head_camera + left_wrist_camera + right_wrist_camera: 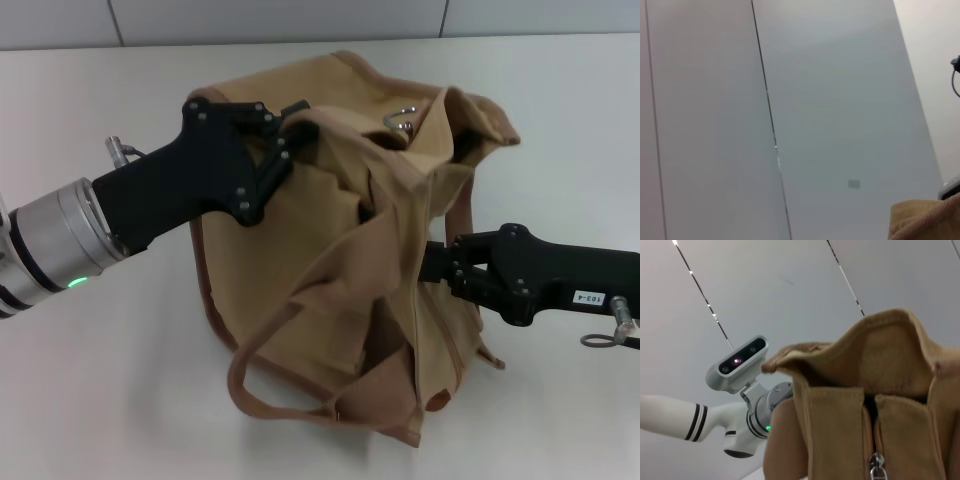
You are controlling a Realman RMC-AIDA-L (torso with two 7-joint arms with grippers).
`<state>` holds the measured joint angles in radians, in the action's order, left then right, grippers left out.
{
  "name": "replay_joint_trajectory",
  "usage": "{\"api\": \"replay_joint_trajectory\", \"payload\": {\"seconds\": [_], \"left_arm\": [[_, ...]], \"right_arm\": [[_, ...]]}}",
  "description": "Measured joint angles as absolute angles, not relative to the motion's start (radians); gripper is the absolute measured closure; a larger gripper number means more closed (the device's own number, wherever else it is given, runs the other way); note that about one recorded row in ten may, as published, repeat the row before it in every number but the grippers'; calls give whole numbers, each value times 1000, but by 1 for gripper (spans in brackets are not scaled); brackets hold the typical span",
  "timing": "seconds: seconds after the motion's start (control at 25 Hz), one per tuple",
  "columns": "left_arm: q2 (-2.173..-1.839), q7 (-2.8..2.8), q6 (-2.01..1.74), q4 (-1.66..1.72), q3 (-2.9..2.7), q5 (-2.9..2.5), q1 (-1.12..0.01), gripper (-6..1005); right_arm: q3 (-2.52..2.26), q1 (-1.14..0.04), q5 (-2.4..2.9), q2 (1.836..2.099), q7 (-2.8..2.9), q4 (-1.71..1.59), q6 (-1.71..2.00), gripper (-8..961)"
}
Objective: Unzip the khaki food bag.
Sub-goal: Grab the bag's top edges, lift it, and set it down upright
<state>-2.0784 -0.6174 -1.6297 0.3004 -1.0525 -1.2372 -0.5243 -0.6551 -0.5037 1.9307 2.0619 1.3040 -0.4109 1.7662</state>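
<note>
Sitting slumped in the middle of the white table (120, 400), the khaki food bag (340, 260) is leaning over, its handles (270, 380) drooping toward the front edge. The left gripper (290, 135) is pinching the bag's upper rim near the middle, fingers closed on the fabric. The right gripper (430, 265) is pressing into the bag's right side; its fingertips are buried in folds, so whether it is gripping anything is impossible to tell. A metal ring (400, 120) is showing at the bag's top. In the right wrist view, the zipper pull (876, 465) is hanging at the seam, with the robot's left wrist camera (738, 362) behind.
</note>
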Motion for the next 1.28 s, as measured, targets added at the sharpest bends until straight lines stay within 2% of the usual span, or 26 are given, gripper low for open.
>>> {"api": "replay_joint_trajectory", "payload": {"seconds": [0.8,1.28], "left_arm": [[-2079,-628,-1538,248,-1042,-1066,-514,873],[-2079,-630,-1518,219,-1040,-963,-493,870]], "right_arm": [[-661,-455,1933,2032,1307,-411,1766,849],[-658,-433,1985,2025,1307,-409,1748,874]]}}
